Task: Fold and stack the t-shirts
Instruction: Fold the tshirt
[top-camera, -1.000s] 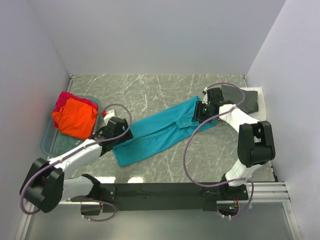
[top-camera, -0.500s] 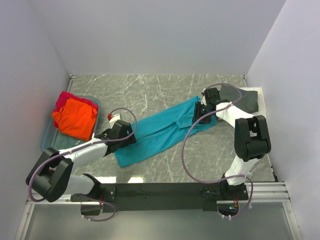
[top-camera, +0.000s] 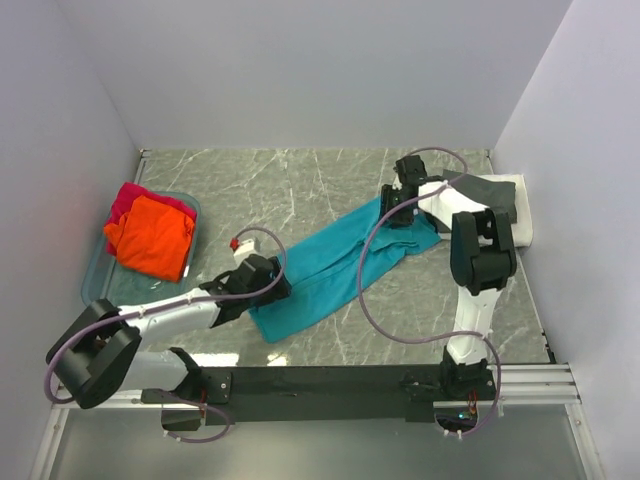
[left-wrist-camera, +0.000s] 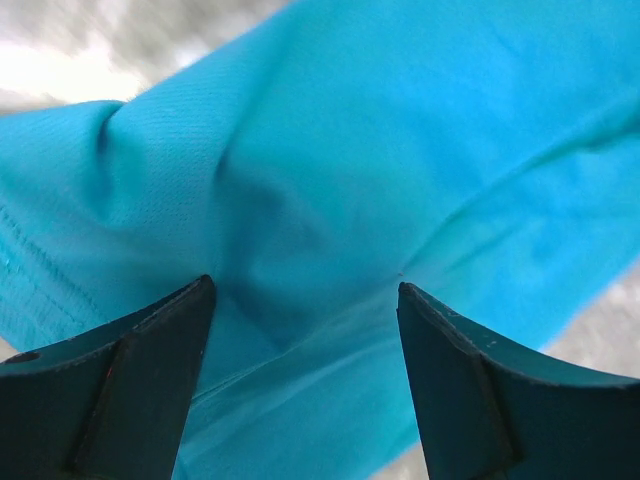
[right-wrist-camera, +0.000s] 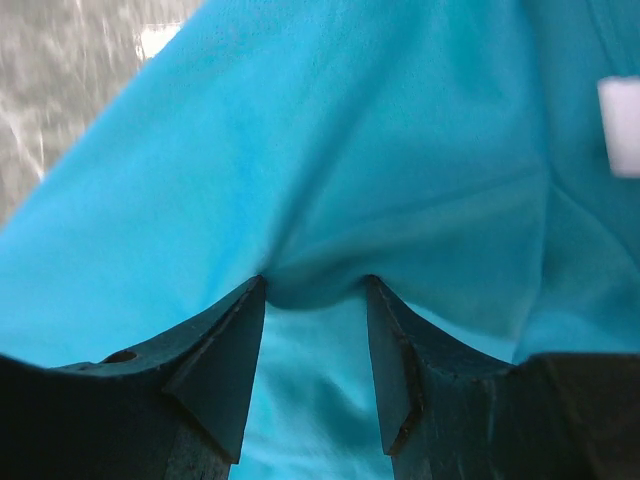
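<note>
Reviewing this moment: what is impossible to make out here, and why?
- Left wrist view: whether the left fingers clamp the teal t-shirt or only straddle it; cloth fills the frame.
- Top view: white t-shirt, mostly covered by the dark grey t-shirt.
- Top view: magenta-red t-shirt, mostly under the orange t-shirt in the tub.
- Right wrist view: white patch, blurred and cut off at the edge.

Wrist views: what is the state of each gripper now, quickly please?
Left gripper: closed on a thick fold of the teal t-shirt, jaws fairly wide.
Right gripper: part open, pressing on the same t-shirt's other end.
</note>
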